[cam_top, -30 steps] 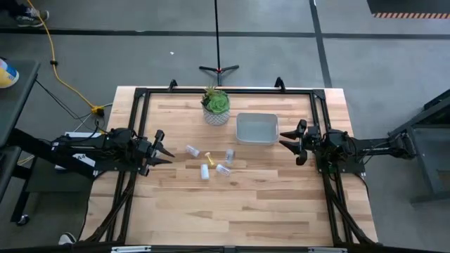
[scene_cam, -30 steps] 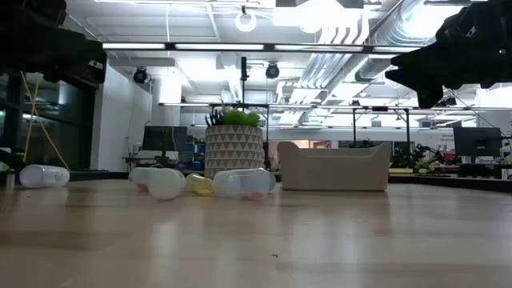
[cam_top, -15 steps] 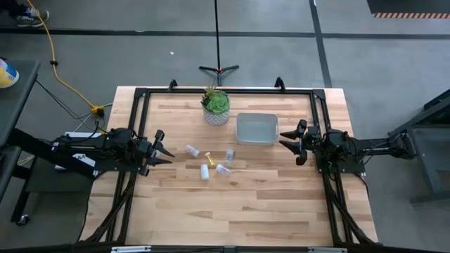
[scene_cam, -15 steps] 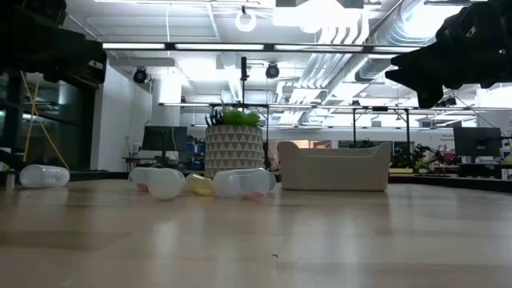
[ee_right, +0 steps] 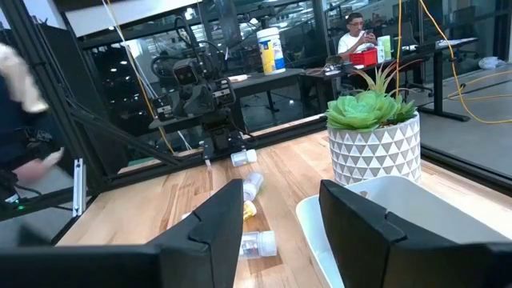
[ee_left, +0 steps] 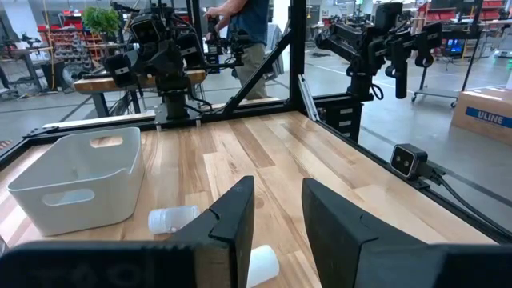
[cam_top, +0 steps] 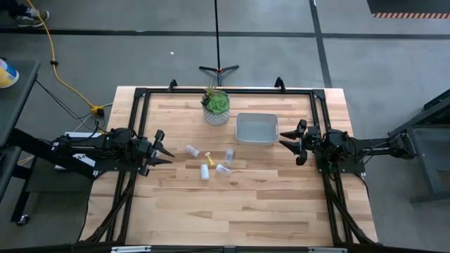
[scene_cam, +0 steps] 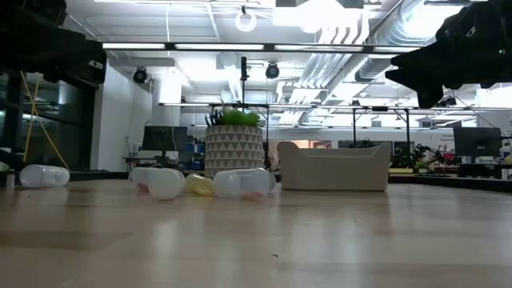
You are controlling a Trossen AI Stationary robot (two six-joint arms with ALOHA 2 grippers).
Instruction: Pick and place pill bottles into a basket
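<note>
I'm holding my left hand (cam_top: 160, 148) out over the left side of the surface (cam_top: 232, 204), fingers parted and gripping nothing. Just ahead of it, the pill bottles (cam_top: 208, 164) are lying scattered across the middle of the wood: one clear bottle (cam_top: 192, 150) nearest my left hand, the yellowish one (cam_top: 209, 154) just beyond it, another whitish one (cam_top: 204, 171) toward the near edge, and two more (cam_top: 226, 162) close together toward the basket. From table height they're all resting on their sides in a loose row (scene_cam: 200, 183), one stray (scene_cam: 44, 175) sitting well apart at the far left.

I'm keeping my right hand (cam_top: 292, 143) spread open too, empty, hovering just beside the right end of the basket (cam_top: 256, 128). The basket is sitting on the surface past the bottles, toward the back right of centre, nothing showing inside it. Just beside it, to its left, the potted plant (cam_top: 216, 106) is standing upright in its patterned white pot.

Beyond the surface's back edge, a dark stand (cam_top: 218, 69) is standing on the grey floor.
</note>
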